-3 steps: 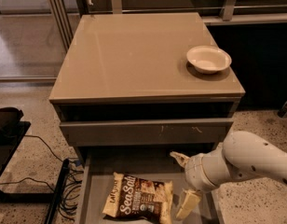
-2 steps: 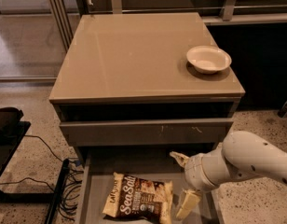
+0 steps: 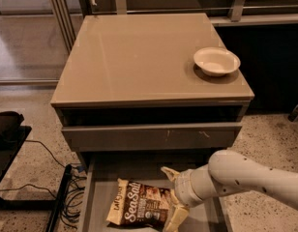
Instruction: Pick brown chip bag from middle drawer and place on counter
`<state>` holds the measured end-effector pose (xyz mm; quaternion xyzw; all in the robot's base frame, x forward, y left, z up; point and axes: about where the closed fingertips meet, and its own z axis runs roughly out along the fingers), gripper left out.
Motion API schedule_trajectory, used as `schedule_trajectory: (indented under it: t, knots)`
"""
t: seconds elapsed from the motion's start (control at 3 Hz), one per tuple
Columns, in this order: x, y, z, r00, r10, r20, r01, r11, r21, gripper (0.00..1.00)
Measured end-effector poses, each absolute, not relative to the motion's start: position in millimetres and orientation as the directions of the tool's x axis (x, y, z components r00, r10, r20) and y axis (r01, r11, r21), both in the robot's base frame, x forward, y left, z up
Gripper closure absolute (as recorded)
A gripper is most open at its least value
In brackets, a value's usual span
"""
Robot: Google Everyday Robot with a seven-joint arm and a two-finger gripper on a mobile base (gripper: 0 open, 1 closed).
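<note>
The arm has moved lower and further left since a second ago; bag and bowl sit where they were.

Left to right:
- middle drawer [image 3: 115, 171] is pulled out at the near edge, under the closed scratched-front drawer [image 3: 154, 137].
- brown chip bag [image 3: 139, 208] lies flat on the drawer bottom, left of centre and slightly skewed. Its long axis looks roughly left-right, and its right end points at the pincer.
- gripper [image 3: 174, 197] comes in from the right, low inside the drawer. Fingers are spread, not clenched, nothing held. One finger is on the far side, the other on the near side, and the bag's right edge sits at or just inside the gap. Cannot tell whether either finger touches it.
- counter [image 3: 139, 57] is above and behind. White bowl [image 3: 216, 61] is by its right edge, well apart from the drawer.

Judgement: the fingers already bracket the bag's short right edge, so the next move is probably a small push left, then a close. The crinkly film may slip or fold.
</note>
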<state>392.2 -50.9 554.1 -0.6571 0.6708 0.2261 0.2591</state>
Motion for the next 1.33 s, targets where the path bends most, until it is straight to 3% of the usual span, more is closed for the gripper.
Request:
schedule_trajectory:
  t: [1.33]
  knots:
    - [412,-17,411,-0.126,-0.752,-0.647,-0.964,0.246,-0.098,0.0]
